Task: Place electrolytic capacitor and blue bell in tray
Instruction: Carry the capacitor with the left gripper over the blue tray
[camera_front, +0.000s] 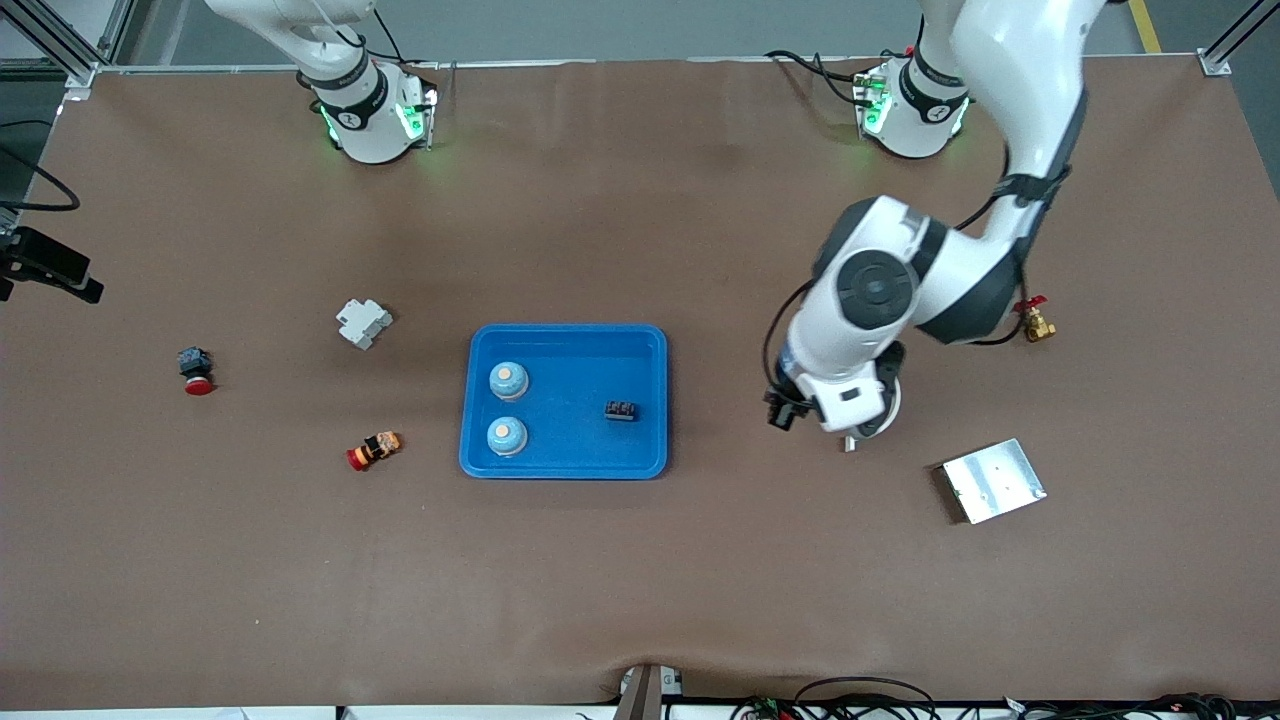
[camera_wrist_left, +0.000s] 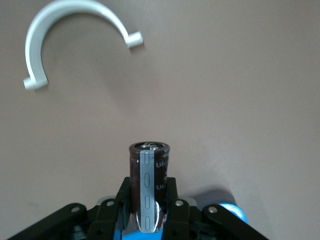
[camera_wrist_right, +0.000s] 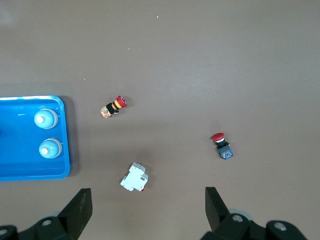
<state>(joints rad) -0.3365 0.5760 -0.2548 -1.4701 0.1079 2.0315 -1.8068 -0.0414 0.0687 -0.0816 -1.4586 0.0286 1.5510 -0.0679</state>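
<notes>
L gripper (camera_wrist_left: 148, 210) grips capacitor (camera_wrist_left: 149, 175), base hidden

A robotics lab: two arm bases bolted to a brown-matted table (camera_front: 640, 600) with aluminium framing.

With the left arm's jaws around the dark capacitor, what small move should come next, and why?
Probably a carry across to the shallow bright-blue plastic tray. The left gripper has its jaws closed on the dark cylindrical electrolytic capacitor, well above the brown table beside the tray toward the left arm's end. Two blue bells already sit in the tray. The right gripper waits, open.
</notes>
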